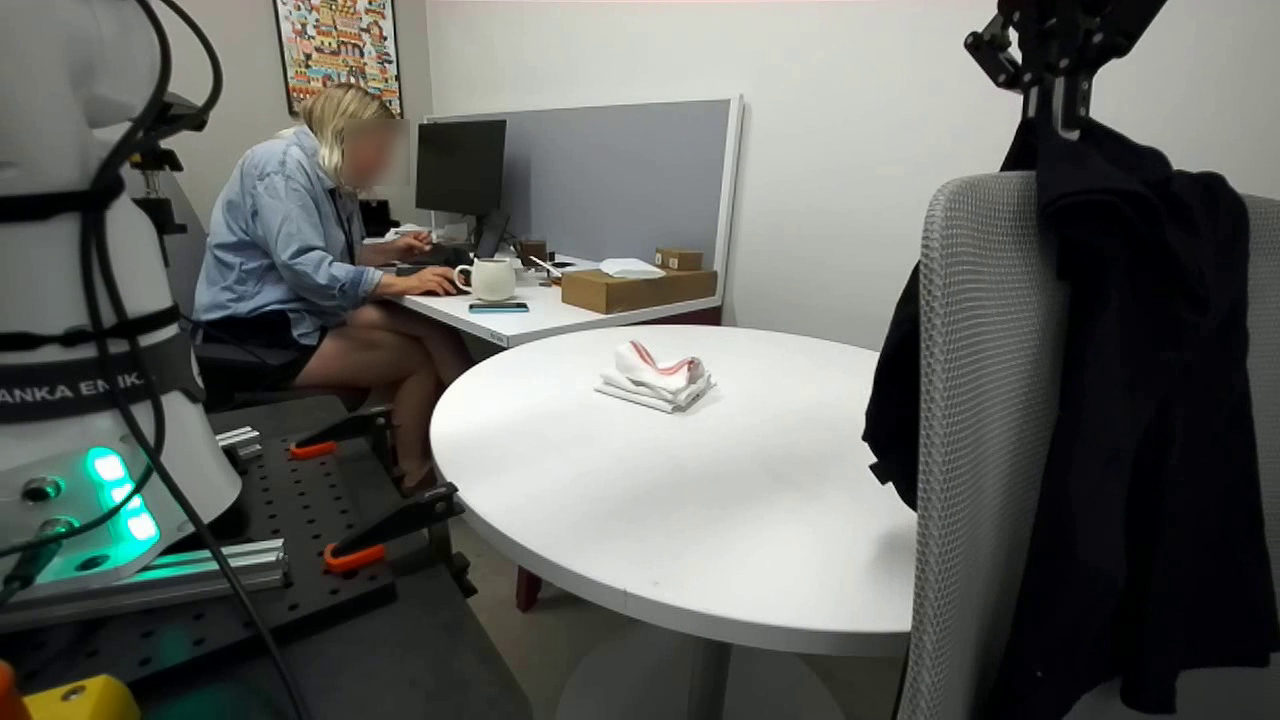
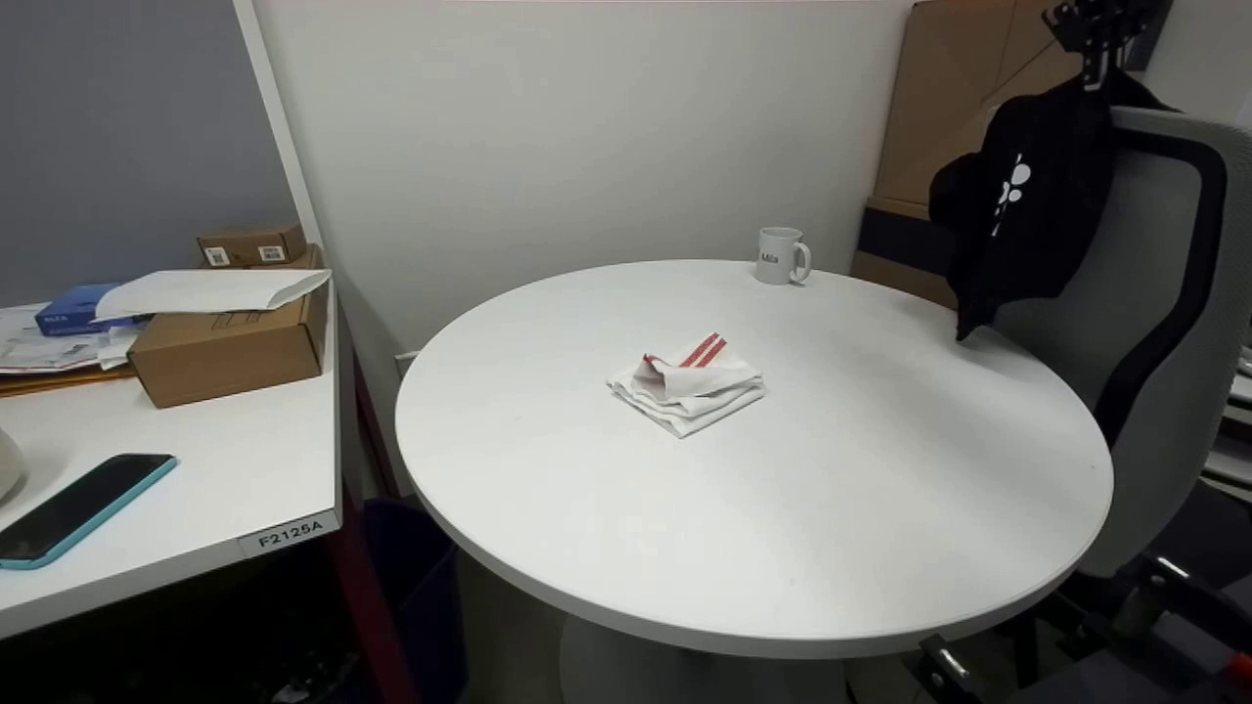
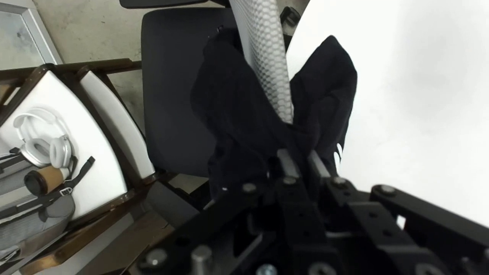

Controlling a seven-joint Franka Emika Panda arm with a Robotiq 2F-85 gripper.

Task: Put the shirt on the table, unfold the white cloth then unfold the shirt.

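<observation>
Two narrow fingers (image 3: 289, 164) of the gripper (image 3: 300, 157) are clamped on the shirt (image 1: 1140, 420), pinching its black fabric just above the top of a grey mesh chair back (image 1: 985, 420). The shirt straddles that chair back: one part hangs on the side of the round white table (image 1: 720, 520), showing a small white print, and another part hangs down the opposite side. Whether the lowest tip on the table side touches the table cannot be told. Well apart from the shirt, the white cloth (image 2: 687, 386) lies on the table, folded in a few layers, its upper part puffed up and marked with red stripes. Near the table's edge stands a white mug (image 2: 778, 256), upright, with dark lettering. Beside the table, a white desk (image 2: 264, 450) bears a brown cardboard box (image 2: 235, 357), a phone (image 2: 93, 504) in a teal case and a black monitor (image 1: 460, 165). In an exterior view, a person (image 1: 280, 220) with blond hair and a light blue top sits at the desk, leaning forward.
</observation>
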